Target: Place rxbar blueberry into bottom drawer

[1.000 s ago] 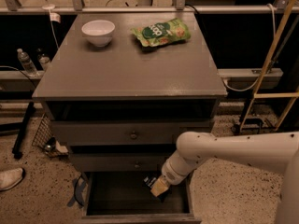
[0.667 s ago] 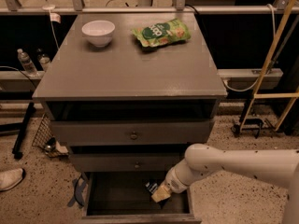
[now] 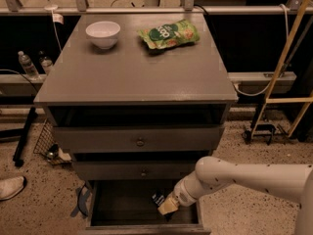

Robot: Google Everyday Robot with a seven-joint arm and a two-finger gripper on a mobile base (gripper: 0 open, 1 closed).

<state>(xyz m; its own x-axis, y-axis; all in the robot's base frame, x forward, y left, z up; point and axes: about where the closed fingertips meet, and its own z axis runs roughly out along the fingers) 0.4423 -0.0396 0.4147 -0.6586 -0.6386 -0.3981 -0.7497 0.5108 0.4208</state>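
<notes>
Navy rxbar blueberry (image 3: pixel 157 199) pinched in fingers (image 3: pixel 169 205) of gripper (image 3: pixel 163 206), low inside bottom drawer (image 3: pixel 142 228).

**White arm, tan tip: one robot limb in close view**

A thick, smooth, off-white tubular robot arm (image 3: pixel 266 177) fills the lower right of the camera view, its glossy shell peppered with small dark specks. The tube swells into a rounded, bulbous white elbow joint (image 3: pixel 213 173), also speckled and showing no visible seam. Beyond it the limb narrows to a short, pale, cylindrical wrist section (image 3: pixel 185 194) ringed by faint darker bands. The arm ends in a small, wedge-shaped, pale tan claw (image 3: pixel 166 207), duller and more yellow than the shell, seen low inside the open grey bottom drawer (image 3: pixel 146 228). No cables or lettering show on the casing.
</notes>
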